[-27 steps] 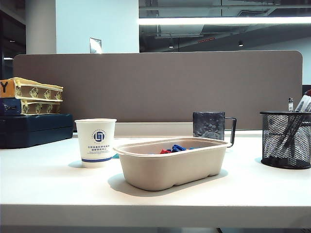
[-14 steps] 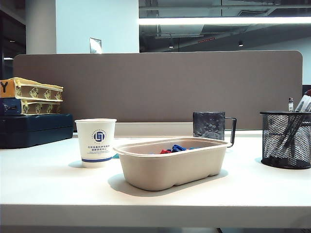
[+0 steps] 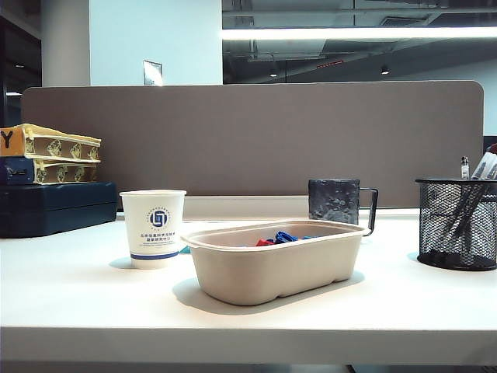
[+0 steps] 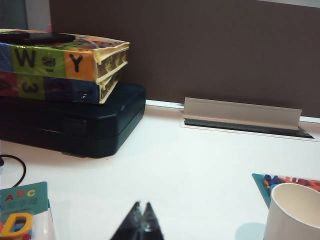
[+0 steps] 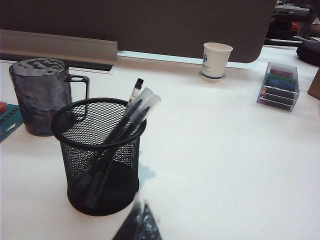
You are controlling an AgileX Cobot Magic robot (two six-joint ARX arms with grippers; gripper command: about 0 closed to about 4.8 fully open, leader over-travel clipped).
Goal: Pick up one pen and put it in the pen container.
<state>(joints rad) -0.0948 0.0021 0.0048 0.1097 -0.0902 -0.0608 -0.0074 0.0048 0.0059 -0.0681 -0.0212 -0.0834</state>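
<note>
Pens [image 5: 131, 114] already stand in pen container [image 5: 100, 155], lower left of right wrist frame, far right in exterior view; you count about 3, overlap blurs it. No loose pen visible. Left gripper [image 4: 141, 222] and right gripper [image 5: 141, 225]: each pressed together, holding nothing, low in own frame. Judged done; next you find another pen or stop. 1 mug [image 5: 41, 95], 2 paper cups [image 3: 153, 228].

My white worktop [image 3: 93, 303] carries a paper cup [image 3: 153, 228], a beige tray [image 3: 273, 260], a grey mug [image 3: 335, 201], the mesh pen container [image 3: 457, 224] and, far left, a dark case [image 3: 58, 207] under stacked boxes.
</note>
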